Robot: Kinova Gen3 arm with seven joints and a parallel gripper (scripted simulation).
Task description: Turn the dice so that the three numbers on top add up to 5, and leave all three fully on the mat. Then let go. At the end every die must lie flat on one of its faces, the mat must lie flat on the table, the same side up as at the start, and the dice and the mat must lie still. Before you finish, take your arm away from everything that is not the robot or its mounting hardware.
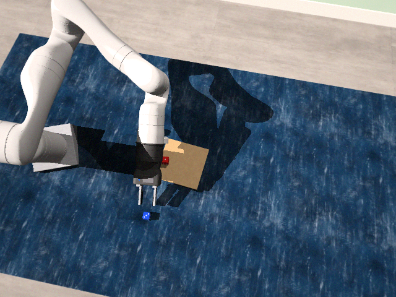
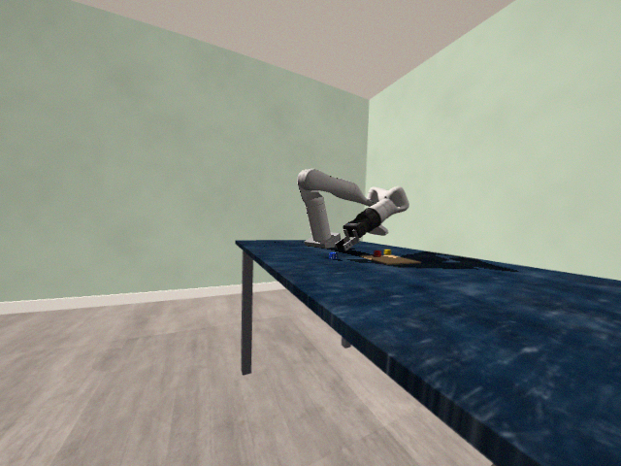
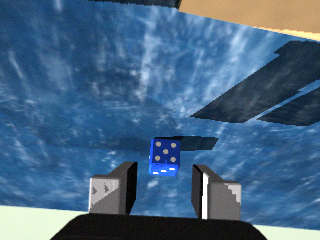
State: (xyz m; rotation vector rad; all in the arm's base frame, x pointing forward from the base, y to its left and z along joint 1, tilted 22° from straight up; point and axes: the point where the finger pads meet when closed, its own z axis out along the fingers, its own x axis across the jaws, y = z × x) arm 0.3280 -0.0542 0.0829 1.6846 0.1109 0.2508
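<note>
While arm reaches down aslant, fingers (image 1: 146,195) (image 2: 343,244) stand apart (nothing between), near blue die (image 1: 146,215) (image 2: 333,255) (image 3: 165,156).

The white arm (image 1: 140,68) (image 2: 345,186) arches up from its base and reaches down at a slant, its two-finger gripper (image 1: 146,204) (image 2: 342,247) (image 3: 164,181) tilted, fingers parted and holding nothing.

pale green walls (image 2: 180,150); grey wood-look floor (image 2: 125,381); blue streaked table (image 1: 304,192) (image 2: 451,320) (image 3: 100,65)

The rounded white arm (image 1: 152,119) (image 2: 338,184) has thin dark seams and a blackish wrist section (image 1: 148,159) (image 2: 365,220).
</note>
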